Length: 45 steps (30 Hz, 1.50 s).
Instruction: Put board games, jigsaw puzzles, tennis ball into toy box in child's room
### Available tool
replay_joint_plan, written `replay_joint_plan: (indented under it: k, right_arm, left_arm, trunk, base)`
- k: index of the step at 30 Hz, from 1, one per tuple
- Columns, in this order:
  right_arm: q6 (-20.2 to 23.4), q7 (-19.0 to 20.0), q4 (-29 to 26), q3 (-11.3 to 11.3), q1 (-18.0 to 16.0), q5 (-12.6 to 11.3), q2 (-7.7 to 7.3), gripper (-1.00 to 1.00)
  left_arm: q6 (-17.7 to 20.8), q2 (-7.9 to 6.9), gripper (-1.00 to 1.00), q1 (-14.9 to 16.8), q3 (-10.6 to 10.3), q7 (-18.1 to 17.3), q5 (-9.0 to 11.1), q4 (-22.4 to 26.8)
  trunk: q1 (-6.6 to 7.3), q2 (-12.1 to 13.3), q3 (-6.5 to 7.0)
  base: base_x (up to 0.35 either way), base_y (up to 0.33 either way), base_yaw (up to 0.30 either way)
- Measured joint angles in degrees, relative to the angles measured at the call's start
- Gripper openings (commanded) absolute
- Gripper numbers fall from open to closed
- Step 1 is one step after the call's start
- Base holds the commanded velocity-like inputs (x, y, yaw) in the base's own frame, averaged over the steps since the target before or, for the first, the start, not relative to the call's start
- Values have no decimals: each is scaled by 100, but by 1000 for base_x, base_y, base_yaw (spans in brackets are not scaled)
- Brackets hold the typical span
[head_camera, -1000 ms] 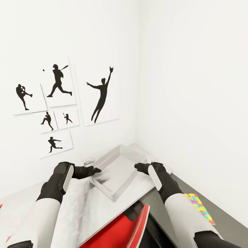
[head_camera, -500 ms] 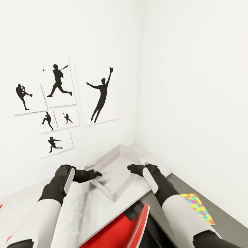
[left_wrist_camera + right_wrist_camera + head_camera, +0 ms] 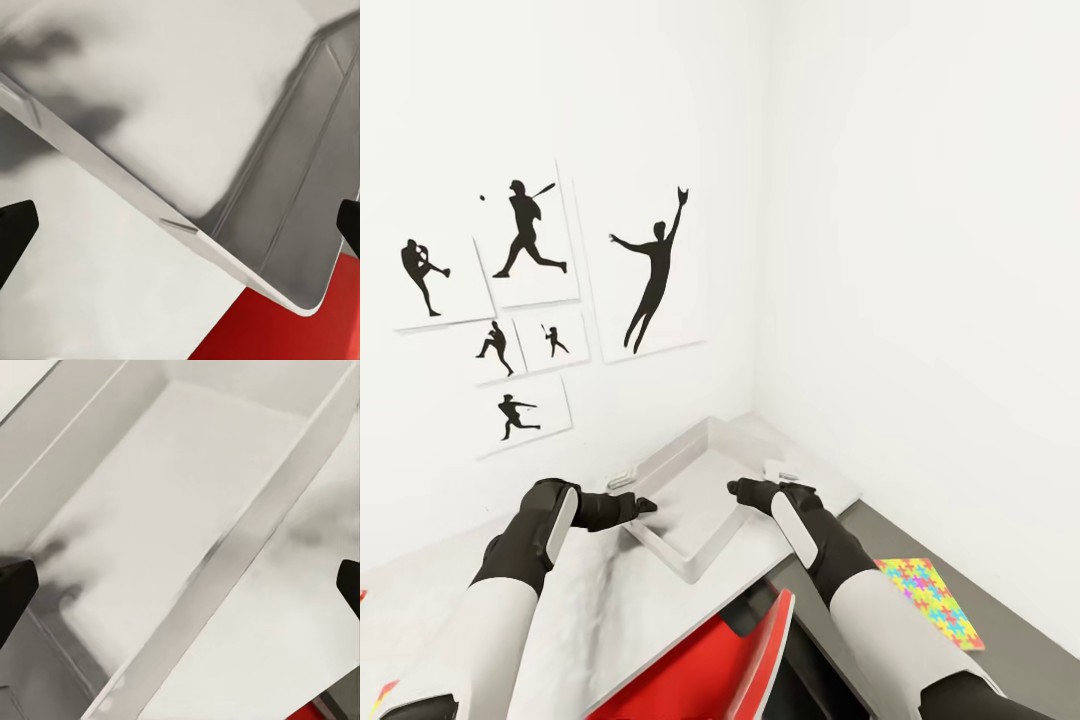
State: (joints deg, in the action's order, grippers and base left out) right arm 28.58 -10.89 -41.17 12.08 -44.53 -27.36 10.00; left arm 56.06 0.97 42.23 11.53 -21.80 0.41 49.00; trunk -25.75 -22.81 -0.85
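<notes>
Here, both my grippers flank the toy box (image 3: 695,500) in the table (image 3: 590,610) corner.

My left gripper (image 3: 643,505) and right gripper (image 3: 736,489) each straddle a rim, fingers spread wide, gripping nothing. A jigsaw puzzle (image 3: 928,601) lies well apart, by my right forearm.
</notes>
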Motion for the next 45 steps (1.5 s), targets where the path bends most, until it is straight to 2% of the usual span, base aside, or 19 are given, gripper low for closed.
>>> replay_joint_plan:
  k: [7,13,18,45]
  right_arm:
    - [-1,-3,3,-4,2,-5,0,100]
    - [0,-2,4,-5,2,-3,0,100]
    - [-3,-1,7,-5,2,-1,0,100]
    - [-1,35,12,55,2,-5,0,100]
  left_arm:
    - [-4,18,100,6,0,2,1,15]
    - [-8,173,100,12,-12,29,0,17]
    - [-8,236,100,17,-23,50,-10,17]
    - [-9,195,100,20,-1,15,-8,42]
  trunk:
    - [1,4,-54]
    - [1,4,-108]
    - [1,4,-154]
    - [0,4,-404]
  base:
    - [0,0,0]
    - [0,0,0]
    - [0,0,0]
    - [0,0,0]
